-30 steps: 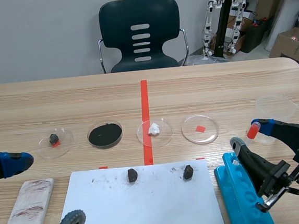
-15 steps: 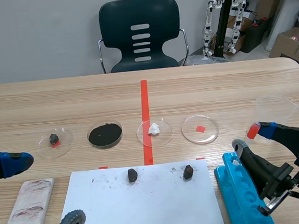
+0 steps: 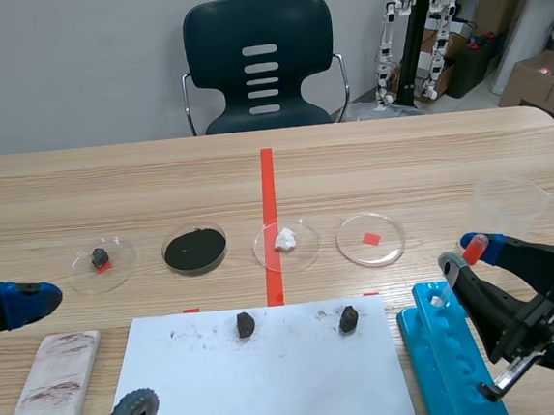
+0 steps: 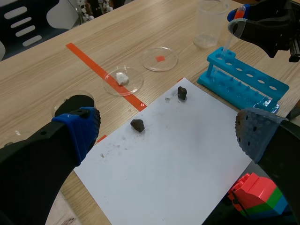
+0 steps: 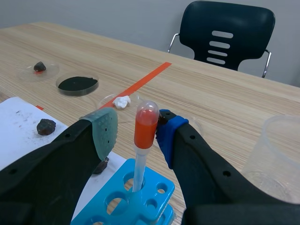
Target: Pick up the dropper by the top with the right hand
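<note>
Right claw (image 5: pixel 136 135) part-open astride the orange bulb of the dropper (image 5: pixel 146 123), which stands in the far end hole of the blue rack (image 5: pixel 150 199) at the table's near right; I would centre the bulb, close gently, then lift straight up.

Dropper (image 5: pixel 146 125) seemingly in rack (image 5: pixel 152 177), beaker (image 5: pixel 276 154) behind

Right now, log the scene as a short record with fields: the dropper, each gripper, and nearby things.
dropper: upright in the blue rack, orange bulb on top
right gripper: open, fingers either side of the bulb, not yet clamped
left gripper: open, empty, away from the dropper
beaker: clear, on the table beyond the rack
</note>
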